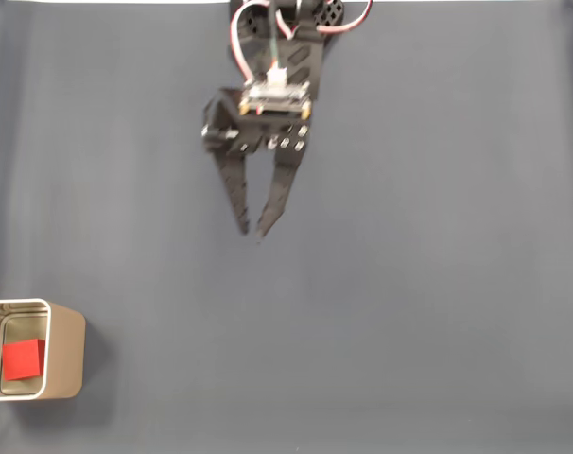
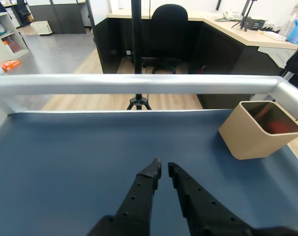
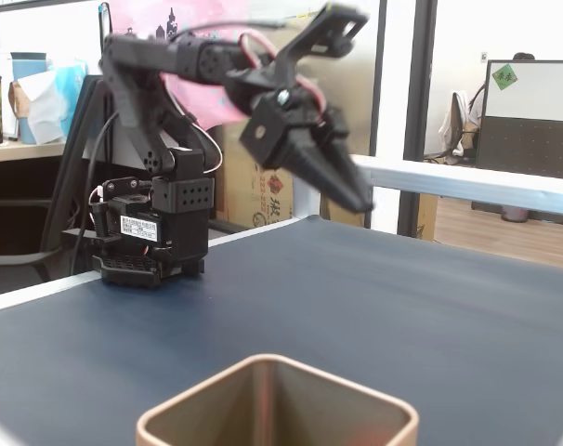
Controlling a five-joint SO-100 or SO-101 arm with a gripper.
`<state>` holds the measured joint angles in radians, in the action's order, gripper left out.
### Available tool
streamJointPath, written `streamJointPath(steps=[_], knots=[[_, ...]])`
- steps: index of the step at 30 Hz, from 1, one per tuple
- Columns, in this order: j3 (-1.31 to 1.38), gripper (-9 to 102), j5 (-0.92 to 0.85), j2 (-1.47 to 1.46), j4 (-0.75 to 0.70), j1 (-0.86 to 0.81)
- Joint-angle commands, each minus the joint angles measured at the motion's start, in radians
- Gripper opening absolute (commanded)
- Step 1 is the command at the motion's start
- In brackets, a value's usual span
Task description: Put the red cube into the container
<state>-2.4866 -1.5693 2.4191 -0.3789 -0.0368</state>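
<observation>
The red cube (image 1: 24, 359) is already sitting inside the container (image 1: 67, 350), which is standing at the lower left edge of a fixed view looking straight down on the dark blue-grey table (image 1: 409, 284). The cube is lying on the tin's dull floor, toward the right-hand wall as that view shows it, and nothing is touching it. The gripper (image 1: 252, 228) is hanging well apart from the tin, up near the top middle of that view, its two black fingers (image 1: 232, 184) pointing down the picture with only a narrow gap between the tips and nothing caught between them, so they are nearly closed on air. In the wrist view the gripper (image 2: 164, 169) is reaching in from the bottom edge, its tips close together over bare mat, and the container (image 2: 247, 135) is standing off to the right beside the table's silver rail (image 2: 139, 83), with a reddish glow showing on its inner wall. In a fixed view from table level the container's rim (image 3: 263, 362) is filling the foreground, and the gripper (image 3: 356, 197) is raised in the air beyond it, slightly blurred, with the arm's base (image 3: 156, 237) planted on the far left of the mat.
</observation>
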Motion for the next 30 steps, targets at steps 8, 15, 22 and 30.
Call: streamJointPath(steps=[8, 15, 22, 30], knots=[[-0.469, 0, -0.063, 0.451, 0.035, 0.002], [-0.606, 0, -0.037, 0.684, -0.175, 0.014], [-0.606, 0, 0.011, 0.799, -0.486, 0.032], [-0.607, 0, 0.038, 0.896, -0.775, 0.038]])
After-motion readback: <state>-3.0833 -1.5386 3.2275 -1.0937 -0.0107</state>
